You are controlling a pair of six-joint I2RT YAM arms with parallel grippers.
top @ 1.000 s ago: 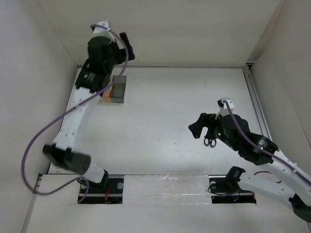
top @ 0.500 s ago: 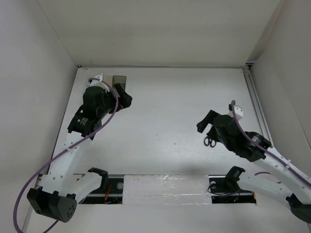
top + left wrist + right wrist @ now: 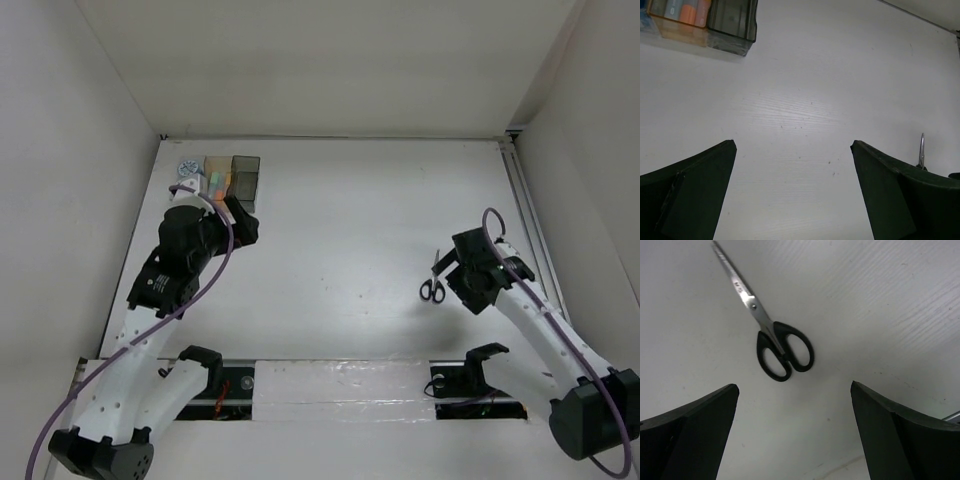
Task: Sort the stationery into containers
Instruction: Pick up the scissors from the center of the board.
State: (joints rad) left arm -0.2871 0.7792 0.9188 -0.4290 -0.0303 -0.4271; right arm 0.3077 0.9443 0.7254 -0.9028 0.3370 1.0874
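The three joined containers [image 3: 243, 165] stand at the far left: a clear one with a blue-and-white roll [image 3: 187, 168], an amber one [image 3: 682, 31] holding marker sticks [image 3: 694, 12], and a dark grey one [image 3: 732, 22]. My left gripper [image 3: 240, 224] hangs open and empty just in front of them, over bare table [image 3: 792, 144]. Black-handled scissors [image 3: 432, 288] lie flat on the right, blades pointing away. In the right wrist view the scissors [image 3: 782, 352] sit just ahead of my right gripper [image 3: 794, 386], which is open and apart from them [image 3: 452, 268].
White walls close in the table on the left, back and right. A metal rail [image 3: 525, 215] runs along the right edge. The arm bases [image 3: 205, 385] sit at the near edge.
My left arm has drawn back from over the containers toward the near side, uncovering them. My right arm has shifted right, away from over the scissors. Both grippers stayed open.
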